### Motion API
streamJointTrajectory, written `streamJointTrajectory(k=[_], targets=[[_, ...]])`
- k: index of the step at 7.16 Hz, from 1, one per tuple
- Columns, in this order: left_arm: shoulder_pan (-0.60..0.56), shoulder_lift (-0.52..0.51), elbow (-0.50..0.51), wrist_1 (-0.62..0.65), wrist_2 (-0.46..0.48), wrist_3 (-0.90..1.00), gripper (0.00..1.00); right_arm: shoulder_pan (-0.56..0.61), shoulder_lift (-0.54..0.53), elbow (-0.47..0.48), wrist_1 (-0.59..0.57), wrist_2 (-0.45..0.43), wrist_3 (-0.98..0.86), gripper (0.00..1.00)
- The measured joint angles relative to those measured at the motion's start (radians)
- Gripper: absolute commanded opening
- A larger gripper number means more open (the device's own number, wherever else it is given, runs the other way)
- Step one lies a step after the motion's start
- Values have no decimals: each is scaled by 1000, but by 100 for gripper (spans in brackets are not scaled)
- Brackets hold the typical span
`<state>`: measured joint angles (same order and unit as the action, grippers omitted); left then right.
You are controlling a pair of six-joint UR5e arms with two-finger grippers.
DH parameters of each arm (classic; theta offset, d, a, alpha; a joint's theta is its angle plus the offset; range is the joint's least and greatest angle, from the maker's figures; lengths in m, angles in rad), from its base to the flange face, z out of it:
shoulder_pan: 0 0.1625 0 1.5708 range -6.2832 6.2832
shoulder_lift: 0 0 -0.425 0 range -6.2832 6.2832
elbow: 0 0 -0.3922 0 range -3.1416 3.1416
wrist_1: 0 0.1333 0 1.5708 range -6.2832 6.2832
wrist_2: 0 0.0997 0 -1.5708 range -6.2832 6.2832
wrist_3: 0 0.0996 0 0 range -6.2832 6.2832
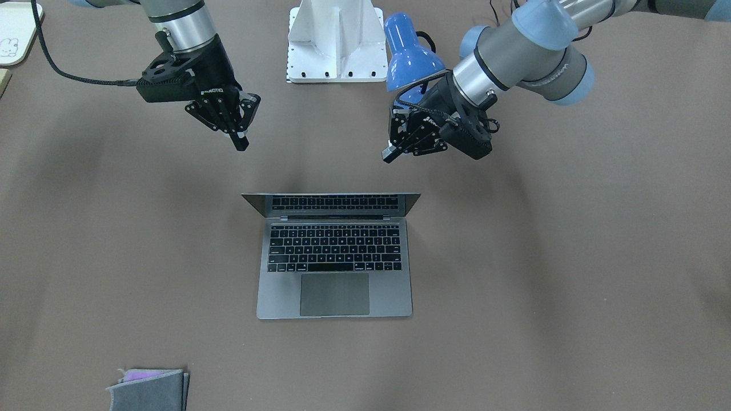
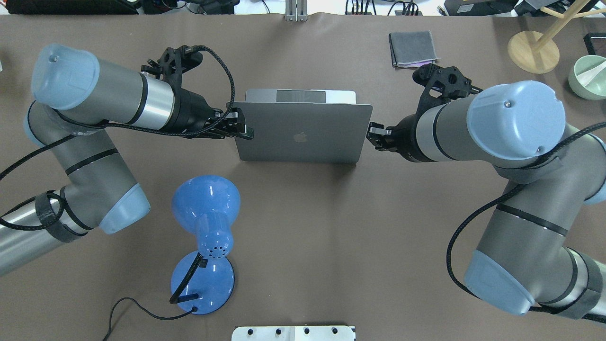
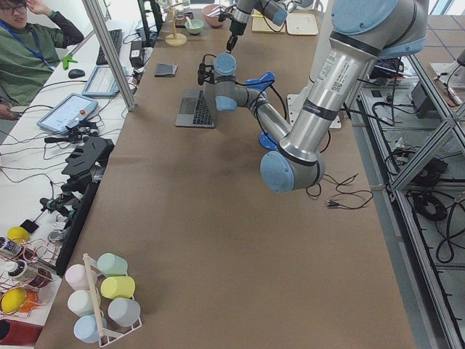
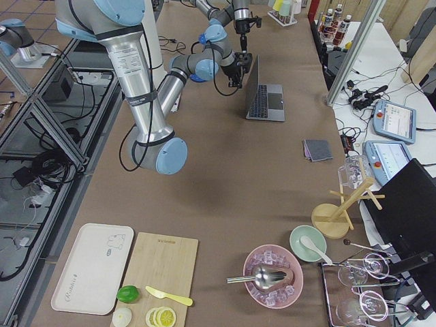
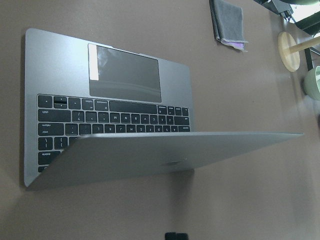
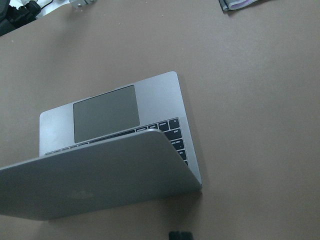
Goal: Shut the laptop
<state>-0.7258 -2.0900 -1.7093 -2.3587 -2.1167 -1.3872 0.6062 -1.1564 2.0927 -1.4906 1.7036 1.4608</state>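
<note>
Lid [image 5: 165, 152]: nearest both wrist cams. Thin flat grey metal panel with a matte finish and rounded corners, dark logo [image 2: 299, 137] on its back. It's raised off the base, roughly upright by my read.
Laptop [image 1: 334, 257]: mid-table, closer to the operator-side long edge than the robot-side one, with the hinge toward the robot. Slim slab base in the same matte grey.
Keyboard [image 1: 334, 247]: black keys, low profile, set in a recessed bed.
Trackpad [image 1: 334, 294]: large smooth rectangle, a bit darker than the shell and faintly glossy.
Left end effector [image 1: 392, 153]: fingers pinched together, holding nothing. Raised on the robot side of the lid, off its left corner, not touching it.
Right end effector [image 1: 241, 142]: same state, fingers together and empty. Off the lid's right corner with a clear gap.
Progress: I'd call it zero, the lid isn't down yet. Both end effectors only flank it.
Remaining: make contact on the lid's back or top edge, tip it toward the operator-side edge, then lower it flat onto the base.
Table [image 1: 514, 285]: brown matte covering, flat and uniform.
Lamp [image 2: 208, 208]: glossy blue, bell shade, round base. Near the robot-side edge, well apart from the laptop.
Folded cloths: soft grey square with a purple layer near the operator-side edge.
</note>
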Motion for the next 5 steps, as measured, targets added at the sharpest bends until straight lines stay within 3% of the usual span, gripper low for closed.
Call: streamJointTrajectory(k=[5], targets=[[-7, -20, 32, 3, 55, 7, 0, 10, 35, -69, 23, -25, -3, 0]])
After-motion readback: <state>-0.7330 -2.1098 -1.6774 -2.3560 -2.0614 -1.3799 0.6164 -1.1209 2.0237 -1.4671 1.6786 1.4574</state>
